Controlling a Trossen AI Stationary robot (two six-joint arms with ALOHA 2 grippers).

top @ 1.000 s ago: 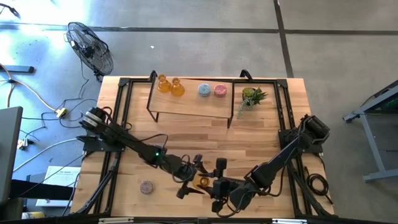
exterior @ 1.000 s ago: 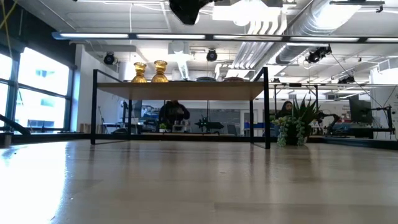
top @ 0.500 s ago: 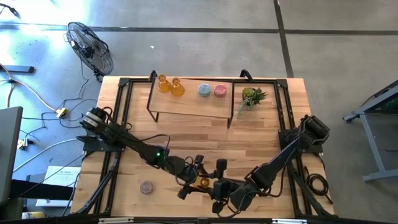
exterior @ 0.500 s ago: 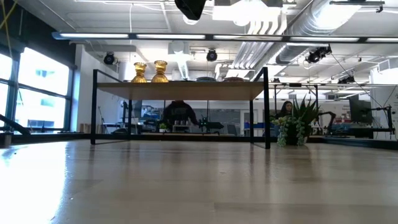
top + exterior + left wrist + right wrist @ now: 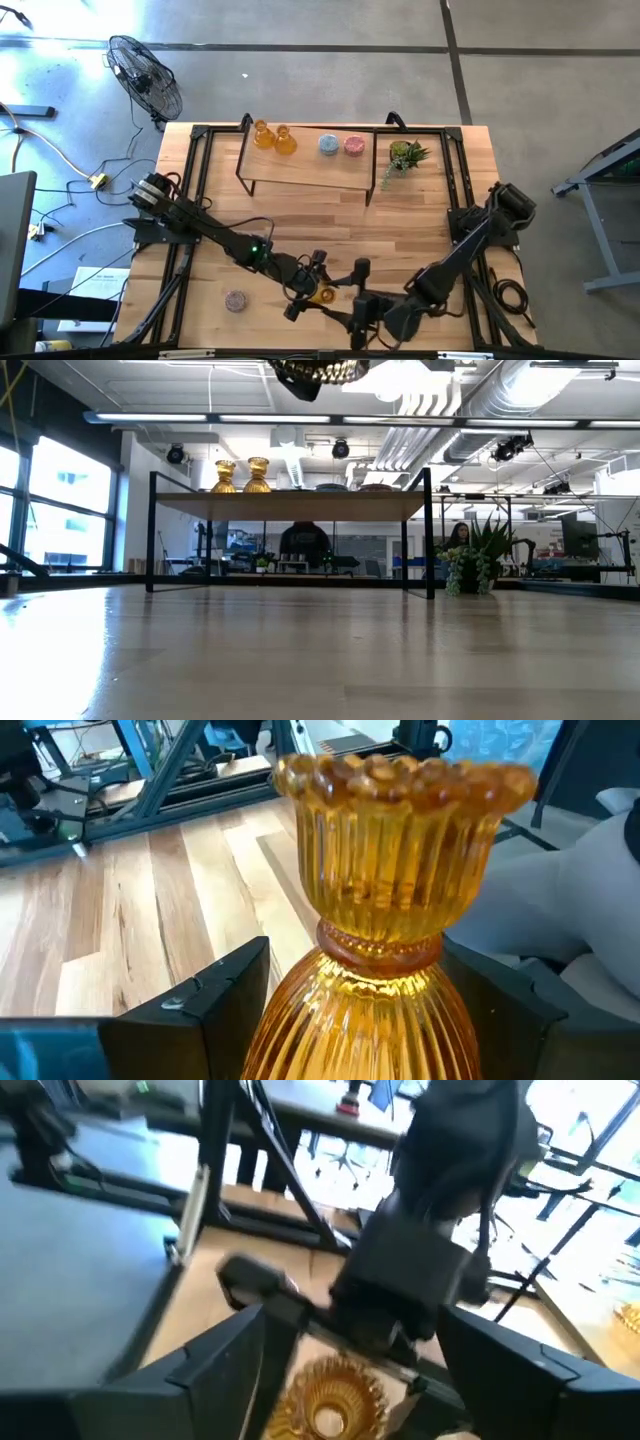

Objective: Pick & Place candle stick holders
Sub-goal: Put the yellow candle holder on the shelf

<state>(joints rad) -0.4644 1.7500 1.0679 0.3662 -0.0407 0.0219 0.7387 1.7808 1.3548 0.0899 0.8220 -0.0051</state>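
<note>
Amber candle stick holder (image 5: 385,910) clamped between left tool's (image 5: 308,283) fingers (image 5: 215,990).

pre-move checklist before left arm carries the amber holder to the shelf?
1. Grip: left gripper has a finger on each side of the amber holder, which stands upright between them. Ok.
2. Lift: the low view shows the holder's underside up at its top edge, well off the table. Ok.
3. Right gripper sits close beside the held holder, open and holding nothing; whether it is apart from the left gripper, cannot tell.
4. Shelf space: two amber holders sit at one end and two squat holders nearer the plant, with bare wood in front. Ok.
5. Leftover: the mauve holder is off the carry line. Ok.
</note>
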